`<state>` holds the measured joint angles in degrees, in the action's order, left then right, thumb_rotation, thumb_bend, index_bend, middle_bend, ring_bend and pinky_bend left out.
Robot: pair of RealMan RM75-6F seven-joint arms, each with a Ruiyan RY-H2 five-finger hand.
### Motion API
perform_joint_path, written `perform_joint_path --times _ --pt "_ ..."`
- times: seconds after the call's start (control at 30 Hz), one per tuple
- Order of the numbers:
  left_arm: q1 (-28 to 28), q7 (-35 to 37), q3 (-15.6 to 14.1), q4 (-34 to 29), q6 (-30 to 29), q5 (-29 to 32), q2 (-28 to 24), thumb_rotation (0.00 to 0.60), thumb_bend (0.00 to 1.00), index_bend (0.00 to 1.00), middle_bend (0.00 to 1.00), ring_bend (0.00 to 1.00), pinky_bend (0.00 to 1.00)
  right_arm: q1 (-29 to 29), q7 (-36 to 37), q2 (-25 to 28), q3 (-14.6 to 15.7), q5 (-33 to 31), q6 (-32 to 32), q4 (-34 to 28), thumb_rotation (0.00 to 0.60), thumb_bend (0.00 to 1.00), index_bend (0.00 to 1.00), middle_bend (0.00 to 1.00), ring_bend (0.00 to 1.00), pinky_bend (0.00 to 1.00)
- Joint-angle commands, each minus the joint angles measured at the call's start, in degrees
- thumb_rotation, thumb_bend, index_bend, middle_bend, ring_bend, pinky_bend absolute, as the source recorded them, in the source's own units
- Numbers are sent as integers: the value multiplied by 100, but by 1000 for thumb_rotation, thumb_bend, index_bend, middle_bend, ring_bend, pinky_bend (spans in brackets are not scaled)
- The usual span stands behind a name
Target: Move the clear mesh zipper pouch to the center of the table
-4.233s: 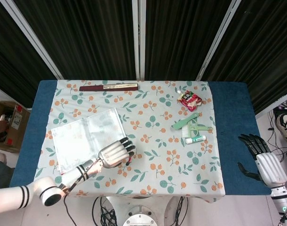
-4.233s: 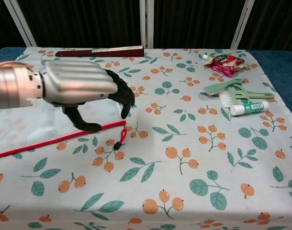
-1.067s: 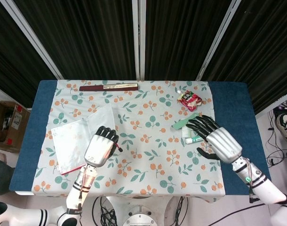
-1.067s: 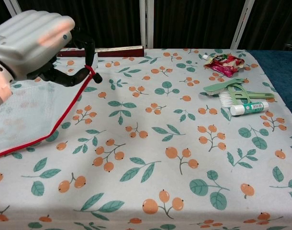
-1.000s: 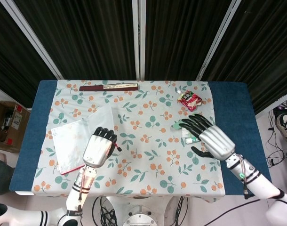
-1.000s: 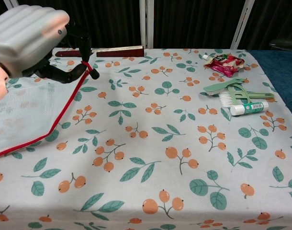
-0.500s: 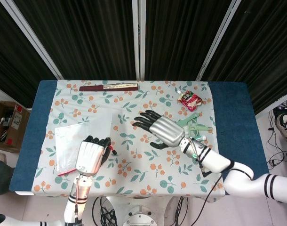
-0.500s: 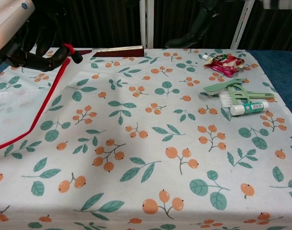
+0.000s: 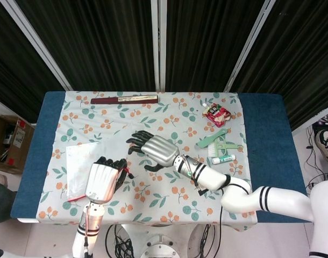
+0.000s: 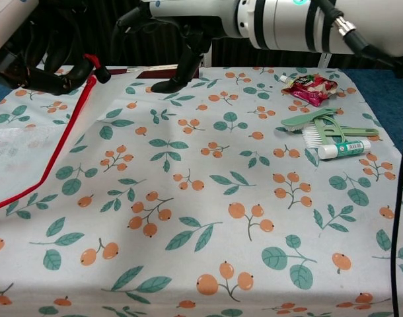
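Observation:
The clear mesh zipper pouch (image 9: 79,164) with a red zipper edge lies at the table's left side. One corner is lifted off the cloth. My left hand (image 9: 102,179) grips that corner by the red zipper pull (image 10: 90,63), fingers curled around it. In the chest view the pouch (image 10: 20,162) slopes up towards my left hand (image 10: 33,56) at the top left. My right hand (image 9: 153,149) hovers over the table's middle, fingers spread and pointing left, holding nothing. It is just right of the pouch and shows in the chest view as the right hand (image 10: 178,33) high at the top.
A dark flat stick (image 9: 123,99) lies along the far edge. At the right are a red snack packet (image 9: 216,114), a green brush and comb (image 9: 218,142) and a white tube (image 9: 223,159). A cardboard box (image 9: 11,142) stands on the floor to the left.
My right arm swept from the table's right edge to the middle, close to the pouch. My left hand lifted the pouch's zipper corner and moved a little to the left.

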<state>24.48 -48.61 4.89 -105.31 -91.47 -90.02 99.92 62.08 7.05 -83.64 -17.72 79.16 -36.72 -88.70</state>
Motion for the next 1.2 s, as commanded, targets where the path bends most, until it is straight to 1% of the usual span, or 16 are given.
perform_joint_path --times 0.03,0.2,0.4,0.83,1.0,1.1,1.2 --pt "-32 8 8 -19 37 -18 -15 600 428 708 785 760 644 150 267 -256 -7 67 -52 236 600 228 279 104 0 0" --pt "-91 32 53 -44 84 -45 -44 600 428 709 783 759 643 286 580 -442 42 215 -72 407 600 236 293 117 0 0" --pt "-144 57 101 -74 149 -99 -74 600 428 709 782 758 643 390 834 -554 98 284 -100 551 600 301 336 132 0 0" --pt "-250 103 215 -147 252 -145 -155 600 427 709 779 757 644 549 1223 -728 125 238 -151 810 600 327 454 170 0 0" --pt "-294 156 236 -174 270 -152 -175 600 426 709 775 753 643 600 1391 -820 119 207 -164 926 600 331 543 204 0 0" --pt "-318 208 276 -178 257 -161 -181 600 425 709 772 750 643 608 1502 -926 85 167 -247 1011 600 337 629 248 6 13" --pt "-339 276 325 -144 245 -151 -169 600 425 708 769 747 643 596 1630 -993 44 118 -329 1059 600 348 733 303 38 25"
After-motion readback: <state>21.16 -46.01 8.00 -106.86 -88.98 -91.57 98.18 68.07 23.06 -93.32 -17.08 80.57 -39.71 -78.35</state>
